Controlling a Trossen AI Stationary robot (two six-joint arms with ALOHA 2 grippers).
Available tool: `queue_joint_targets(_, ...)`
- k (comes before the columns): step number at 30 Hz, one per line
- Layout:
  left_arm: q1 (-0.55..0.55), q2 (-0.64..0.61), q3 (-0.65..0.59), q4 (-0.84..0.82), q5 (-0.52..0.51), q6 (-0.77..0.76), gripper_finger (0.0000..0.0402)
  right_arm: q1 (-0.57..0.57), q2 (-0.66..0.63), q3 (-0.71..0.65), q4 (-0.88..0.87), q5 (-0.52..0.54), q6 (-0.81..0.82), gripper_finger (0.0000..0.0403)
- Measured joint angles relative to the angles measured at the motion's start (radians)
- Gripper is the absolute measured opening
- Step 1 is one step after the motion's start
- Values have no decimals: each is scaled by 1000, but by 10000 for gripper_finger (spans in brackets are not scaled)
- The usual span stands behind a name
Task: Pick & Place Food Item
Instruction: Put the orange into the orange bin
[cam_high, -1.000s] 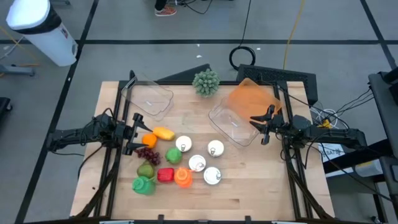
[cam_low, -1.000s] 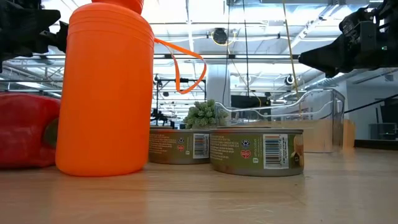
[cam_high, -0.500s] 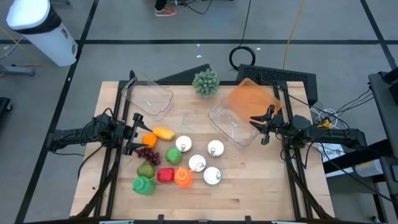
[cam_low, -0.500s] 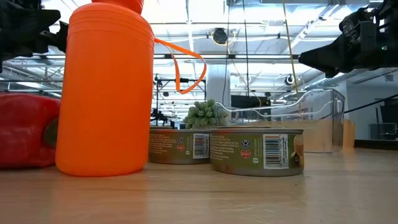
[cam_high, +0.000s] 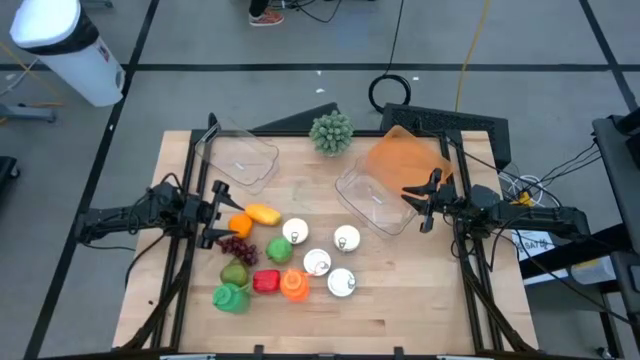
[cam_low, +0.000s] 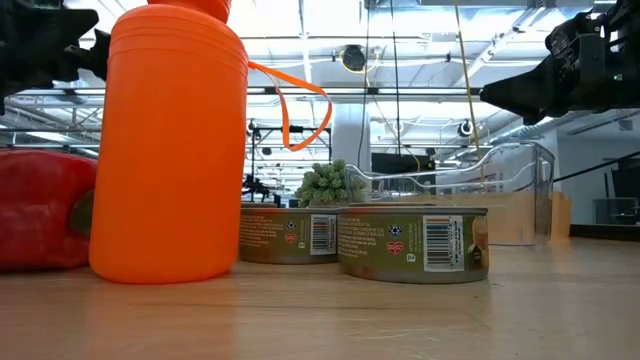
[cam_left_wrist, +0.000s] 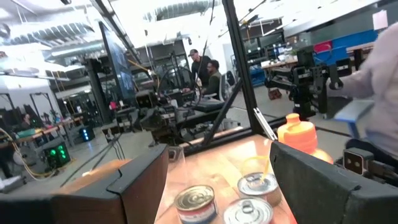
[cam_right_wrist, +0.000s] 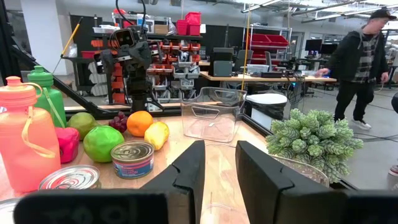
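Note:
The food lies in a cluster near the table's near-left. It holds an orange (cam_high: 240, 225), a yellow fruit (cam_high: 262, 213), grapes (cam_high: 238, 247), a green apple (cam_high: 279, 250), a red pepper (cam_high: 265, 282) and several tins (cam_high: 317, 263). My left gripper (cam_high: 220, 212) is open, hovering just left of the orange, with its fingers wide apart in the left wrist view (cam_left_wrist: 217, 186). My right gripper (cam_high: 412, 198) hangs above the right rim of a clear bin (cam_high: 372, 198). Its fingers stand a small gap apart (cam_right_wrist: 221, 171), so it is open.
A second clear bin (cam_high: 238, 157) sits at the far left. An orange lid (cam_high: 405, 158) lies behind the right bin, and a green spiky plant (cam_high: 331, 131) stands at the far edge. An orange bottle (cam_high: 294, 287) and a green bottle (cam_high: 230, 297) stand by the food. People show beyond the table (cam_right_wrist: 360, 56).

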Motion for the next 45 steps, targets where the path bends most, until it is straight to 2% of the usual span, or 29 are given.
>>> queue_joint_targets(5,0,0,0,22,1,-17,294,0,0,0,0,0,0,82)
queue_joint_targets(11,0,0,1,53,-4,-252,294,0,0,0,0,0,0,82)
queue_joint_targets(16,0,0,0,-8,-22,-445,294,0,0,0,0,0,0,82)
queue_joint_targets(22,0,0,0,3,-43,-508,294,0,0,0,0,0,0,82)
queue_joint_targets(25,0,0,1,44,-95,-535,294,0,0,0,0,0,0,82)
queue_joint_targets(28,0,2,1,11,-162,-640,294,0,0,0,1,0,0,82)
queue_joint_targets(32,-2,81,86,-219,-305,-740,294,0,0,0,17,0,9,82)
queue_joint_targets(36,-3,245,279,-458,-524,-725,294,1,0,0,59,-2,68,82)
queue_joint_targets(40,-5,422,491,-676,-549,-736,294,2,1,0,122,-1,239,82)
queue_joint_targets(45,-27,690,727,-1011,-629,-883,294,2,2,0,170,-1,240,82)
